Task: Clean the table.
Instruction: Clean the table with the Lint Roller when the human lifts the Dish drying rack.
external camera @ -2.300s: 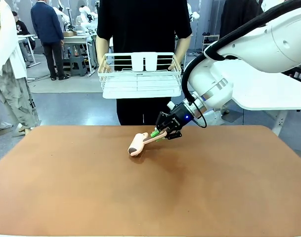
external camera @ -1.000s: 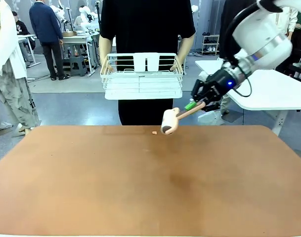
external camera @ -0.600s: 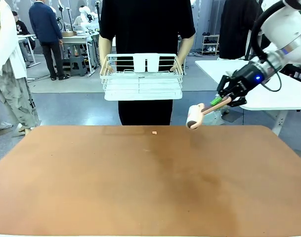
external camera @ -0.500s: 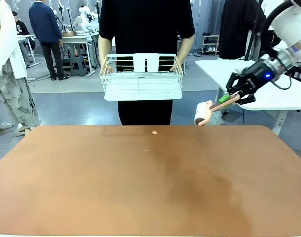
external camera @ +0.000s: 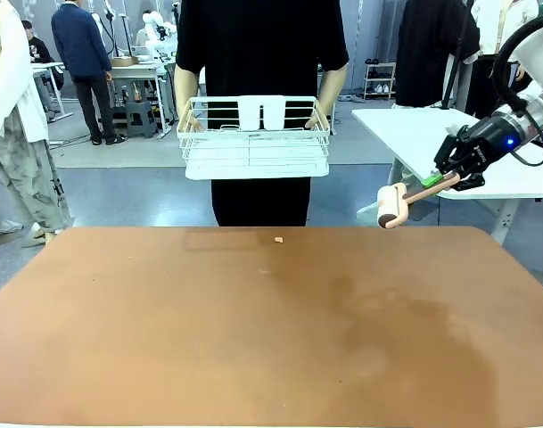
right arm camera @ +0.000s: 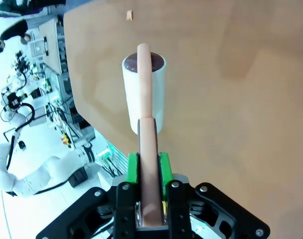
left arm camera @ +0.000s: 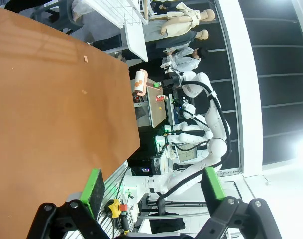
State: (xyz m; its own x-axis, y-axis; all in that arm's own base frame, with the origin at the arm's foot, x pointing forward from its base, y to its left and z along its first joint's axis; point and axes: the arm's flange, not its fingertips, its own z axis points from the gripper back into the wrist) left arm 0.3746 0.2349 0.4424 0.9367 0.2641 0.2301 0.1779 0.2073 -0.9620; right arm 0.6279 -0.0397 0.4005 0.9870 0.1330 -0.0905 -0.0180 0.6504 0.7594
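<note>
The left gripper (left arm camera: 152, 185) is open, with nothing between its green pads. The reddish-brown bench (external camera: 164, 339) spans the foreground. Behind its far edge a person holds a white wire rack (external camera: 253, 143). A small pale scrap (external camera: 278, 239) lies near that edge. Far right, the right gripper (external camera: 442, 180) clamps a pink lint roller (external camera: 391, 207) by its handle, in the air.

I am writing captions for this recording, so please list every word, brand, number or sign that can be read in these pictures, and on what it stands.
No text here can be read.
White wire basket: a small dark mark on its front rim, too small to read.
Lint roller: orange print on its white roll, too small to read.
Table: no print or sign on its top.
</note>
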